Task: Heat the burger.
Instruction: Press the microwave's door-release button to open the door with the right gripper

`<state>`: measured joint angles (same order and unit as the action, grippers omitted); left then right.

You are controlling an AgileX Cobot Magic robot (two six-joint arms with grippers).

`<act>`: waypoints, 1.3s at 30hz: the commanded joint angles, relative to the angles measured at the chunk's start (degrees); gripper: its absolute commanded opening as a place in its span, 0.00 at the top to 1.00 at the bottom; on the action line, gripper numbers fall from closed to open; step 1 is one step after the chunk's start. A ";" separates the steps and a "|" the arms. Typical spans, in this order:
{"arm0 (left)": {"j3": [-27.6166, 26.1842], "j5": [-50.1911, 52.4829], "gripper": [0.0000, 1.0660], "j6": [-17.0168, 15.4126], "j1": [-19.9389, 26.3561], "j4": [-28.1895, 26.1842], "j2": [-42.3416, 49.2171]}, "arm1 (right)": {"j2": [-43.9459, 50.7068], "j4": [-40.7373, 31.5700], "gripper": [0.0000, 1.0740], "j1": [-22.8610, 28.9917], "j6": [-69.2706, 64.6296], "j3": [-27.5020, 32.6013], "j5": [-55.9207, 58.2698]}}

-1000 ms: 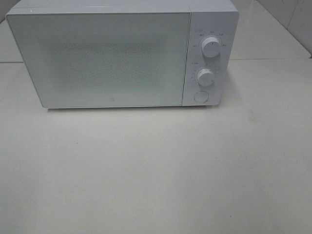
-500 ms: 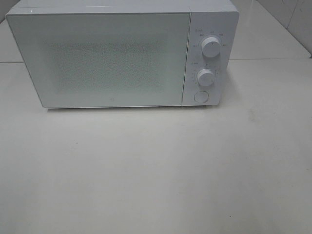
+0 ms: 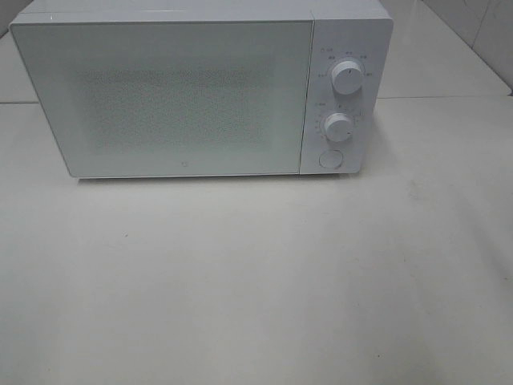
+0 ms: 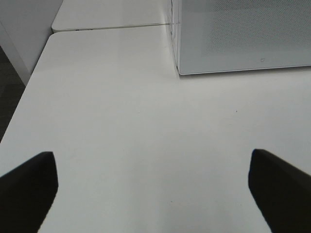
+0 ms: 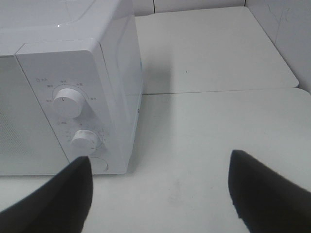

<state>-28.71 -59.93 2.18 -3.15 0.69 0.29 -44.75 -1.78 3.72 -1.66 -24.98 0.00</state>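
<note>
From above, both hands are out of frame. The boxy white microwave point(image 3: 200, 88) stands at 12 o'clock on the matte tabletop point(image 3: 256, 281), its speckled door point(image 3: 160, 96) shut and opaque, so the burger perhaps lies behind it; I cannot tell. Left wrist: left hand point(image 4: 150, 160) wide open, empty. Right wrist: right hand point(image 5: 160, 160) wide open, empty, near two round knobs point(image 5: 66, 104).
</note>
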 commanded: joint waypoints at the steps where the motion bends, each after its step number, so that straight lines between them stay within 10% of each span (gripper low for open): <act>1: 0.17 0.46 0.06 0.00 0.23 -0.11 1.20 | -2.29 0.29 0.30 -0.52 0.34 2.69 -9.63; 23: 0.17 0.46 0.06 0.00 0.23 -0.11 1.20 | -31.00 -5.96 0.31 0.80 3.15 12.66 -56.32; 39: 0.17 0.46 0.06 0.00 0.23 -0.11 1.20 | -50.42 -32.83 0.31 28.48 11.92 13.29 -72.88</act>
<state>-28.71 -59.93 2.18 -3.15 0.69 0.29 -94.94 -33.46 31.63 9.40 -11.40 -68.70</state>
